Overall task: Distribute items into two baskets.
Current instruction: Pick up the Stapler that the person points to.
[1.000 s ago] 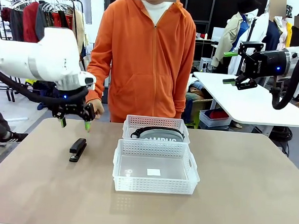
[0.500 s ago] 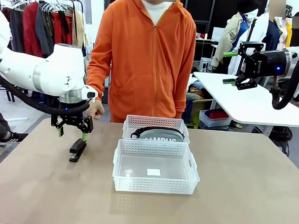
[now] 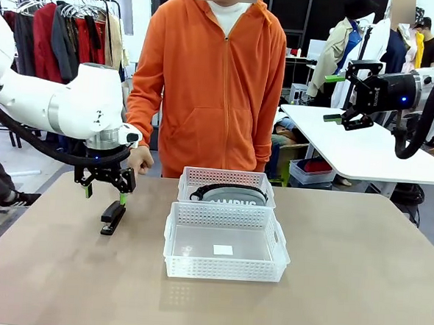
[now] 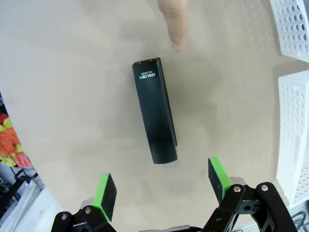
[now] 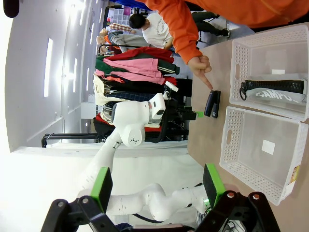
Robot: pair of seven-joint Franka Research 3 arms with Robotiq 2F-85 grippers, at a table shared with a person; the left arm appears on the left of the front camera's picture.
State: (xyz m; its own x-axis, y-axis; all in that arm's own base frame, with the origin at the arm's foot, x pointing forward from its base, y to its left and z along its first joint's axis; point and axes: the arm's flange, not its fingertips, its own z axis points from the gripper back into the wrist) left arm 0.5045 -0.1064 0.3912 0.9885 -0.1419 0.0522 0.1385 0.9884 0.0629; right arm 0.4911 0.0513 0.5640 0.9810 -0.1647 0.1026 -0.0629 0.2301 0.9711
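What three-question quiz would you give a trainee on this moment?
1. True or false: the pouch lies in the far basket.
2. Over the stapler, the left gripper is: A shut on it; B open, not gripping; C carrying the pouch.
3. Which basket holds no item yet?
Key: 1 true; 2 B; 3 the near basket.
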